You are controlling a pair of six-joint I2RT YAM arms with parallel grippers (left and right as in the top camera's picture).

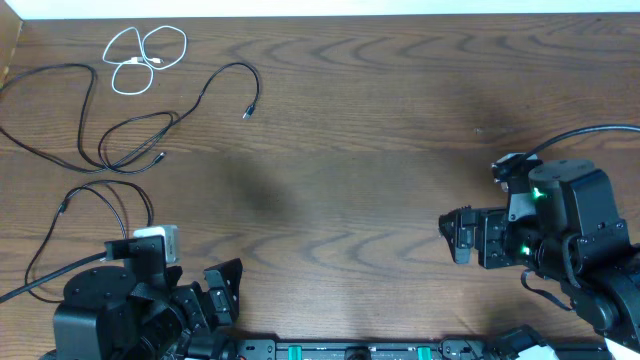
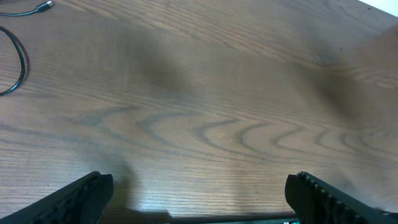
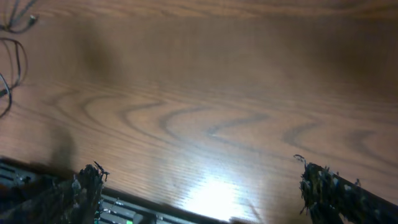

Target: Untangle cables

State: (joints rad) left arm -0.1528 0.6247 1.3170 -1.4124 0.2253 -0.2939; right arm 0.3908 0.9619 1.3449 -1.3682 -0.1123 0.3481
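A short white cable (image 1: 147, 58) lies coiled at the table's far left. Two long black cables (image 1: 200, 95) wind below and beside it, with plug ends at the middle left. Another black cable (image 1: 100, 190) loops near the left arm. None of the cables is held. My left gripper (image 1: 222, 285) is open and empty at the front left edge, apart from the cables. Its wrist view shows a black cable piece (image 2: 20, 65) at the far left, with its fingers (image 2: 199, 199) spread wide. My right gripper (image 1: 452, 235) is open and empty at the right; its fingers (image 3: 199, 190) frame bare wood, with black cable ends (image 3: 15, 62) at the left edge.
The wooden table (image 1: 380, 120) is brown with a grain pattern. A thick black arm cable (image 1: 585, 133) runs in from the right edge. The arm bases and a rail with green lights (image 1: 350, 350) sit along the front edge.
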